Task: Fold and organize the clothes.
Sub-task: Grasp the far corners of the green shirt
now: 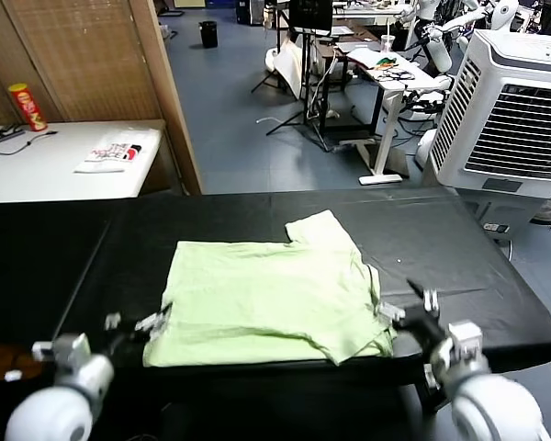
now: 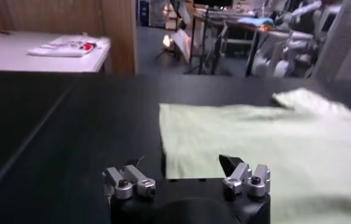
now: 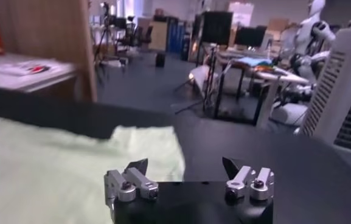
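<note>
Shirt (image 1: 266,299) of pale green lies folded flat on the black table (image 1: 459,248), near the front edge and roughly at the middle of the table's width, with one sleeve sticking out toward the far right corner of the fold. The left gripper (image 1: 138,326) moves near the shirt's front left corner, its fingers spread wide and holding nothing; the wrist view shows the cloth edge just ahead of one fingertip. The right gripper (image 1: 411,310) moves near the shirt's right side, its fingers likewise spread apart and empty. Whether either one touches the fabric cannot be told.

Beyond the black table, on the left, stands a white table (image 1: 37,170) carrying a folded white item with red and black print (image 1: 110,154) and a red can (image 1: 26,106). A wooden screen (image 1: 92,55) rises behind it. At the far right stands a large white air cooler (image 1: 514,110).
</note>
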You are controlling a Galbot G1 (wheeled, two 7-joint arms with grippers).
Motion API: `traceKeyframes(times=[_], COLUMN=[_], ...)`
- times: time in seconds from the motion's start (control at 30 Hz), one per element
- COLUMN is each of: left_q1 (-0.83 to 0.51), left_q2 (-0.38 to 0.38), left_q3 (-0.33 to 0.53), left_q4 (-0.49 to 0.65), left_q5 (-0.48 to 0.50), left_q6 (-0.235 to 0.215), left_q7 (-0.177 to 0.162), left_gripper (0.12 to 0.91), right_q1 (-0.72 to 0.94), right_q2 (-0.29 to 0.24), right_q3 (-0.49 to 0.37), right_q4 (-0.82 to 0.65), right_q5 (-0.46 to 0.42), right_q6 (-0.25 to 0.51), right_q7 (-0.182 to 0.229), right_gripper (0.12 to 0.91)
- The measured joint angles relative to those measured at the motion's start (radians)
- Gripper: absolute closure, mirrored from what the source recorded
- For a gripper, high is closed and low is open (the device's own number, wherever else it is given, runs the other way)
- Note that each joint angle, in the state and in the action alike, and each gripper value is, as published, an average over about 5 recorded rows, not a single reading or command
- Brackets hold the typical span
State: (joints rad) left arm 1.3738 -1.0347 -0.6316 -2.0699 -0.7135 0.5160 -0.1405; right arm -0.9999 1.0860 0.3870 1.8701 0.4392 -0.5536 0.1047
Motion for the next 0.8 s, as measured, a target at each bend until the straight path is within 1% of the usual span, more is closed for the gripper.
traceKeyframes(times=[0.1,0.17,0.33,0.43,0.6,0.8], left_q1=[-0.131,-0.211,-0.386,-0.472,-0.572,-0.619], left_q2=[0.004,0.006,0.002,0.001,0.0,-0.009], left_q3=[0.062,0.107,0.217,0.267,0.322,0.345], left_q4=[0.111,0.185,0.364,0.463,0.586,0.663], left_q5=[-0.014,-0.017,-0.023,-0.045,-0.048,-0.031], left_q6=[0.0,0.003,0.016,0.029,0.049,0.054], left_q7=[-0.017,-0.021,-0.018,-0.008,0.013,0.024], left_gripper=[0.232,0.232,0.232,0.232,0.232,0.232], right_q1=[0.119,0.185,0.311,0.369,0.431,0.458], right_q2=[0.023,0.04,0.083,0.111,0.154,0.189], right_q3=[-0.064,-0.1,-0.171,-0.199,-0.216,-0.221], right_q4=[-0.132,-0.213,-0.387,-0.472,-0.577,-0.642], right_q5=[0.007,0.008,0.007,0.007,0.006,0.001], right_q6=[-0.018,-0.024,-0.017,-0.033,-0.067,-0.075], right_q7=[0.014,0.019,0.012,0.0,-0.01,-0.016], right_gripper=[0.227,0.227,0.227,0.227,0.227,0.227])
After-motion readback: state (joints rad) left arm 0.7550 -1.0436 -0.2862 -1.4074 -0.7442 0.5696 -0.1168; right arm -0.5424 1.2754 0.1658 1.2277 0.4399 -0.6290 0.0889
